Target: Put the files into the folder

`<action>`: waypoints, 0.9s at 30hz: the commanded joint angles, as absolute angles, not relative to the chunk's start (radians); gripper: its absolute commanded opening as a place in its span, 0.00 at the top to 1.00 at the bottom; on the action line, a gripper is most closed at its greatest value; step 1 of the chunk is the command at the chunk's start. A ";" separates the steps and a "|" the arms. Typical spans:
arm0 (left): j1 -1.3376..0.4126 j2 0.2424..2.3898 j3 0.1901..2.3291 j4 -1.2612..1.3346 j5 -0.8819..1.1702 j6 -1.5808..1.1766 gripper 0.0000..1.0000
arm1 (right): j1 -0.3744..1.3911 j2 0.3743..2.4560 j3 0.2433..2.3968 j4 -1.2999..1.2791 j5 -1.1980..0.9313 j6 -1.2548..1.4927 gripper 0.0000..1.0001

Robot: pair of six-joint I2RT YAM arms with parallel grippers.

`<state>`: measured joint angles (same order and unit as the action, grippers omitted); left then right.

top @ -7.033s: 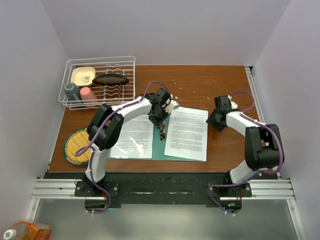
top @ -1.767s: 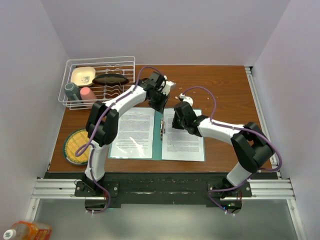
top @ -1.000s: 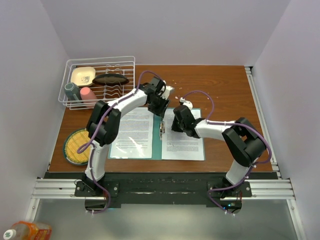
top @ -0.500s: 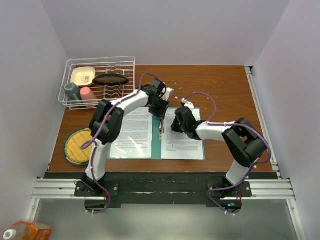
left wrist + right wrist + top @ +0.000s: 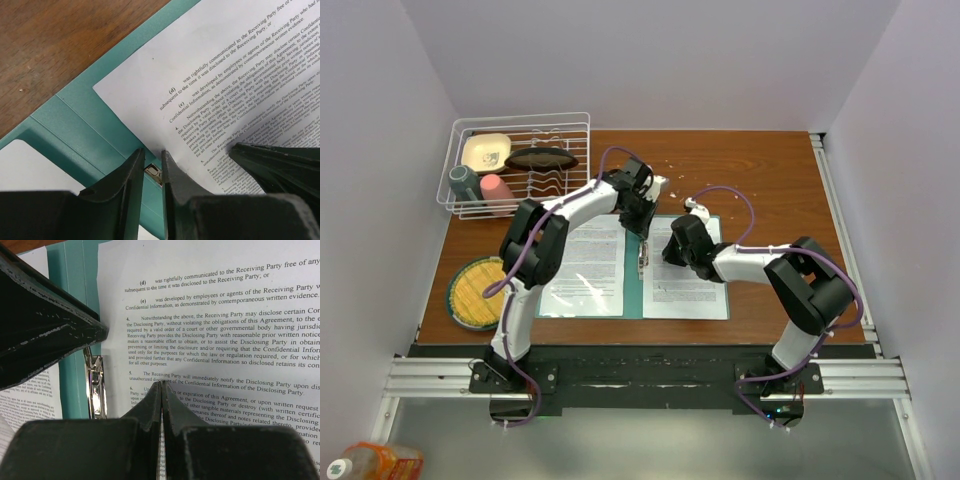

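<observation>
The folder [image 5: 634,302] is lying open and flat at the middle of the top view, on the wooden table [image 5: 770,180]. Two sheets are being carried by it: a first file [image 5: 582,270] is lying on the half toward the left of the frame, and a second file [image 5: 688,285] on the half toward the right. The metal clip [image 5: 642,262] is lying along the spine between them, and the second file's inner edge is being seen just beside it.

The second file is being pressed near its upper inner part by the right gripper [image 5: 161,387], whose fingers are squeezed together with nothing between them. The left gripper [image 5: 152,161] is being held over the top of the spine. Its fingers are standing a narrow gap apart, with the clip's end showing in that gap. Whether the clip is being pinched cannot be told.

Further out, at the upper left of the top view, a white wire dish rack [image 5: 520,122] is holding a pale dish [image 5: 485,150], a dark oval dish [image 5: 540,158] and two cups [image 5: 497,190]. A round yellow plate [image 5: 475,293] is lying at the left edge of the table.
</observation>
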<state>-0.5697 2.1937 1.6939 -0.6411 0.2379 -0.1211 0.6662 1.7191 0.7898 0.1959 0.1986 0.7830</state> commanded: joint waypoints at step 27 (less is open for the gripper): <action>-0.571 1.987 1.580 -0.755 0.459 -0.040 0.76 | 0.670 1.805 0.762 0.000 0.270 0.850 1.00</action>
<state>-0.5705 2.0735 1.5894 -0.7120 0.3920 -0.0776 0.6674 1.7237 0.7914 0.1864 0.2241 0.8474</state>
